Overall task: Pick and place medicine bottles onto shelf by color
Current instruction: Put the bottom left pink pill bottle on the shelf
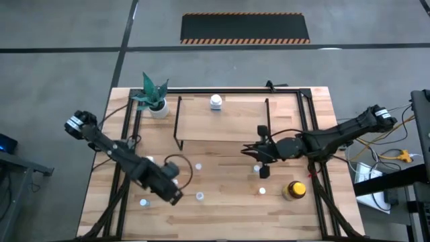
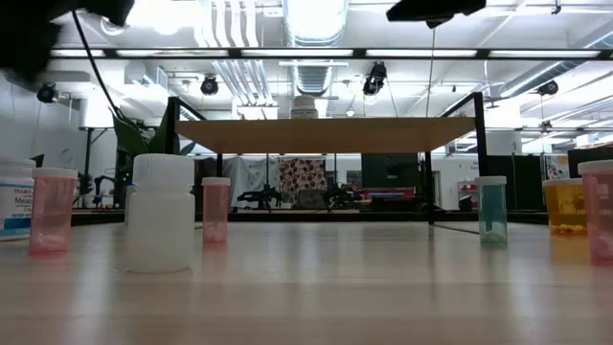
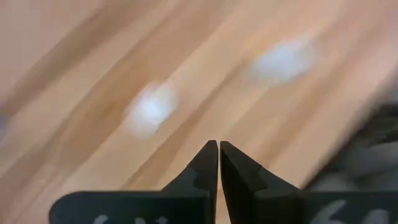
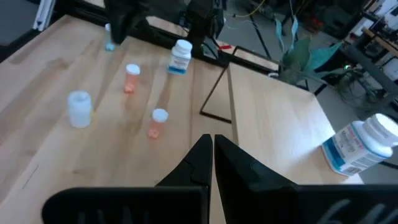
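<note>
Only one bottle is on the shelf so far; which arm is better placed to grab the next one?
Probably the left. Its claw hangs shut low over the table, among the small bottles. The right claw, also shut, sits higher above the table.

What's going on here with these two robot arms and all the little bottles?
The arms are sorting medicine bottles onto a low wooden shelf. So far one white-capped bottle stands on it. The right gripper hangs shut and empty near the shelf's front edge, well above a small bottle. The left gripper is also shut and empty, low over the table's near left part among more tiny bottles. A larger amber bottle with a yellow cap waits on the table.
</note>
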{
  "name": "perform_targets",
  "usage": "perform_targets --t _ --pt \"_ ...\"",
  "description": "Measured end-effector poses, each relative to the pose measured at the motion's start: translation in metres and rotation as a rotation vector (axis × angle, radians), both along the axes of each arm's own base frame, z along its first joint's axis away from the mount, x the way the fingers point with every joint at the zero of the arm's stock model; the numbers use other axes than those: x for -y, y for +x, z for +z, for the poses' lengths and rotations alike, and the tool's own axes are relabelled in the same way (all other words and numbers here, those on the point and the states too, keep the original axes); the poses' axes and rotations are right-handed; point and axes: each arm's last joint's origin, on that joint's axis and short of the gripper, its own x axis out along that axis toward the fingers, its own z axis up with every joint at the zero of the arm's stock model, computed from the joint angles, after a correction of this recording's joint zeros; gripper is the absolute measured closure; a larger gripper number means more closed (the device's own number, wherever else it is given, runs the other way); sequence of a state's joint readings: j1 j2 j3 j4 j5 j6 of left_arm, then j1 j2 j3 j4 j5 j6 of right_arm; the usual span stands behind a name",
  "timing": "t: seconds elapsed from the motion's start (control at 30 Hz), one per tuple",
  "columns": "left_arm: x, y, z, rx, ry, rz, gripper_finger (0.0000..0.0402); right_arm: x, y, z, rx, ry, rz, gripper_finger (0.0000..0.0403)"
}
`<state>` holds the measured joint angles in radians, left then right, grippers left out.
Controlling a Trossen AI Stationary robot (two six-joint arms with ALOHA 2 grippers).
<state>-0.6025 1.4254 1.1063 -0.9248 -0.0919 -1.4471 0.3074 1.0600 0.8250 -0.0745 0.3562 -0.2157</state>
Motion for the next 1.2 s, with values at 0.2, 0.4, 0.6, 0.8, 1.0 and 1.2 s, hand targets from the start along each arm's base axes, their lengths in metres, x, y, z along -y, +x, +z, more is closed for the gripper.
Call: perform_targets --t 0.2,0.4,0.6,0.8,1.0,1.2 --pt "0.002 -0.001 -0.01 -0.078 0.059 0.06 0.0396 -0.001 0.001 -0.009 -0.027 -0.006 0.001 0.0394" --pt "-0.003 0.002 -0.017 -0.011 0.139 0.096 0.0329 -0.001 0.001 -0.009 -0.028 -0.012 0.004 0.0394" --pt "-0.004 0.002 -0.023 -0.03 0.153 0.102 0.0234 -0.002 0.001 -0.01 -0.032 -0.003 0.025 0.0394" --pt "-0.002 0.007 -0.035 -0.062 0.183 0.096 0.0189 -0.002 0.001 -0.01 -0.033 0.006 0.021 0.0394" --pt "0.0 0.011 -0.046 -0.096 0.209 0.093 0.0199 -0.002 0.001 -0.01 -0.033 0.007 0.02 0.0394" --pt "0.001 0.011 -0.05 -0.108 0.219 0.092 0.0225 -0.002 0.001 -0.01 -0.033 0.02 0.015 0.0394"
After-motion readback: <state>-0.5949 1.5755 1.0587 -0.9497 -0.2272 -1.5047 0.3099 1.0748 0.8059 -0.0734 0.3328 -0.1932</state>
